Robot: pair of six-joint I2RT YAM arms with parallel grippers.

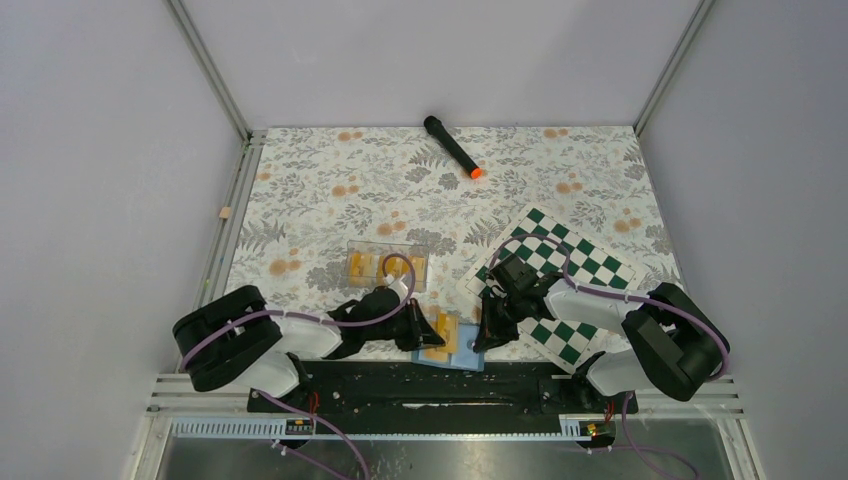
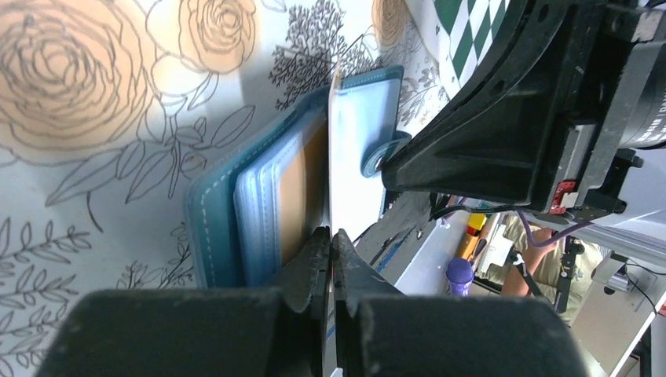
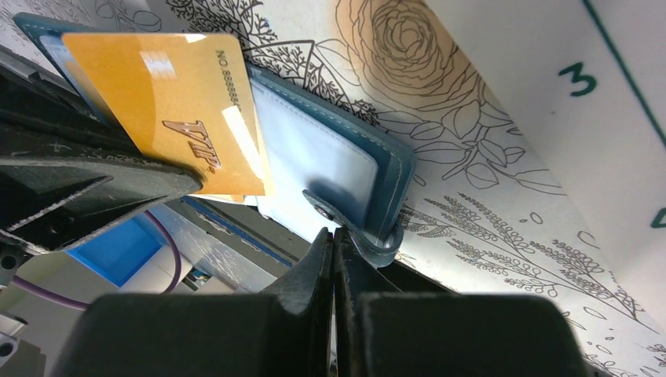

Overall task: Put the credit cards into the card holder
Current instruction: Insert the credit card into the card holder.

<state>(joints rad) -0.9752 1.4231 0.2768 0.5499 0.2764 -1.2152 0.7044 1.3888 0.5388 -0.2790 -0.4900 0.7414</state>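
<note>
I see the card holder lying open at the near edge of the table, between my two arms. The left gripper is clamped tight on one gold credit card, held on edge over the holder's left pockets. The right gripper is closed at the snap tab on the holder's right flap; it seems to pinch it, but the fingertips hide the contact. More cards sit in the clear tray, just beyond.
</note>
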